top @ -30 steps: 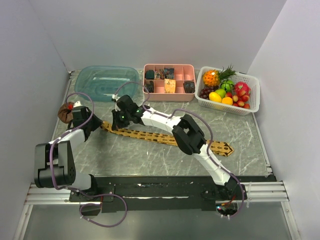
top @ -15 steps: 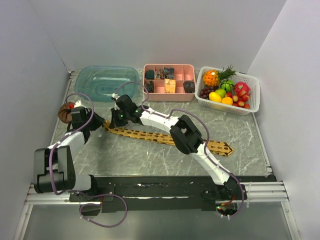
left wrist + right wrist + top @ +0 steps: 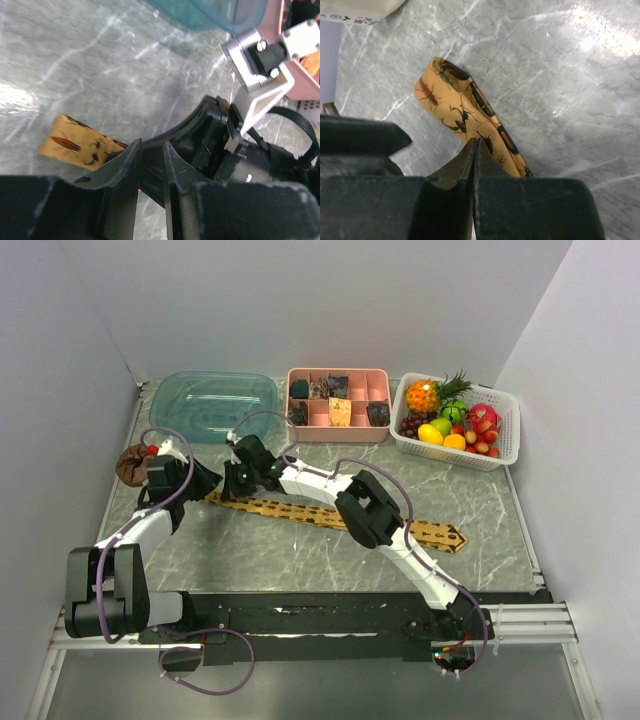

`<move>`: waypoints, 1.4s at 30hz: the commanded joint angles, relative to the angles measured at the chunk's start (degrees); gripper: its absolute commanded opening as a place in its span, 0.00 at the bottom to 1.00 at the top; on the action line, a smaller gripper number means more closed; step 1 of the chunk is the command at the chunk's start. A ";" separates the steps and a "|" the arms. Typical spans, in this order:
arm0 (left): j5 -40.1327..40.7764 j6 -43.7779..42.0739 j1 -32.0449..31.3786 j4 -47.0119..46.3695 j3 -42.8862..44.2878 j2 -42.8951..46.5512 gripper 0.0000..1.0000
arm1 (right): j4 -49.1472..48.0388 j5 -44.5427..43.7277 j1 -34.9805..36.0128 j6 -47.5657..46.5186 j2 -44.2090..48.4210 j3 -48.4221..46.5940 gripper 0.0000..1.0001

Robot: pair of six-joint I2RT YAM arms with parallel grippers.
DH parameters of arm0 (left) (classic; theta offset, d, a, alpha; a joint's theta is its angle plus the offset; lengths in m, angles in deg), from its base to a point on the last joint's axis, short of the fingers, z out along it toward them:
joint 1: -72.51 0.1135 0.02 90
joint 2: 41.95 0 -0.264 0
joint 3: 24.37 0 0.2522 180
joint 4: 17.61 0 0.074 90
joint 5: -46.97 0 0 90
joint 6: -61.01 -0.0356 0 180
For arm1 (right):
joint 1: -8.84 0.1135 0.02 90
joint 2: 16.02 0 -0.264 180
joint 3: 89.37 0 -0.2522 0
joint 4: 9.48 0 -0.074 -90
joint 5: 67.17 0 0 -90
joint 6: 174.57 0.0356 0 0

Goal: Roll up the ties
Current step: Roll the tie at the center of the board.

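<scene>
The golden-yellow patterned tie [image 3: 330,517] lies flat and slanted across the table, its pointed wide end at the right. Its narrow end [image 3: 455,105] looks folded over and shows in the left wrist view too [image 3: 75,145]. My right gripper [image 3: 238,483] is shut, and its closed tips [image 3: 476,142] sit right over the cloth near that end; no cloth shows between them. Just to the left is my left gripper [image 3: 207,480]. Its jaws [image 3: 151,150] stand a narrow gap apart with nothing in them, pointing at the right gripper's black body [image 3: 215,135].
A teal plastic tub [image 3: 215,400] stands at the back left. Beside it is a pink divided tray [image 3: 338,370] with small fabric bundles. A white basket [image 3: 505,440] of toy fruit is at the back right. A brown lump [image 3: 130,465] lies by the left wall.
My left gripper has moved right and a little farther back, closing in on the tie's narrow end and the right gripper. The right arm has shifted slightly left.
</scene>
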 commanded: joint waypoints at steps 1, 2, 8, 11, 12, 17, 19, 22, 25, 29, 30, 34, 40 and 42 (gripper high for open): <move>-2.34 0.77 -1.04 -3.04 -1.69 0.70 0.29 | -3.41 -1.51 -0.48 0.15 3.31 4.25 0.00; -2.08 0.86 -1.04 -3.22 -1.95 0.52 0.29 | -4.03 -1.95 -0.57 0.06 4.71 6.53 0.00; 3.00 0.95 -1.13 -1.38 -1.96 1.66 0.48 | -5.35 -2.30 -1.10 -0.03 6.74 9.27 0.00; 8.80 0.42 -1.04 2.48 -0.82 4.03 0.53 | -6.49 -2.30 -1.10 0.06 7.45 10.59 0.00; 10.04 -0.01 -1.04 3.97 -0.46 5.08 0.53 | -6.76 -2.22 -1.10 0.06 7.54 10.77 0.00; 14.62 -0.90 -1.04 7.06 0.86 4.57 0.51 | -6.14 -1.16 -1.10 0.23 5.96 8.23 0.00; 15.42 -1.07 -1.04 7.59 0.86 3.60 0.51 | -5.62 -0.81 -1.10 0.32 4.99 7.17 0.00; 15.68 -0.81 -1.04 8.55 1.30 2.37 0.52 | -5.18 -0.55 -1.10 0.32 4.02 5.50 0.00; 17.70 -1.16 -1.04 9.26 2.09 1.49 0.52 | -4.39 -0.46 -1.10 0.32 2.88 3.83 0.00; 17.61 -1.51 -1.04 8.91 2.00 0.43 0.53 | -3.33 0.33 -1.10 0.50 1.12 0.85 0.00; 17.79 -1.51 -1.04 9.00 2.09 -0.18 0.53 | -3.24 0.42 -1.10 0.50 0.77 0.49 0.00; 18.05 -1.51 -0.96 8.47 2.44 -1.76 0.54 | -3.33 0.51 -1.10 0.67 0.59 0.31 0.00; 17.61 -1.60 -1.04 7.94 4.11 -5.37 0.52 | -3.42 0.51 -1.10 0.50 0.86 0.40 0.00; 17.62 -1.51 -0.96 7.86 4.55 -5.90 0.51 | -3.42 0.60 -1.10 0.59 0.77 0.40 0.00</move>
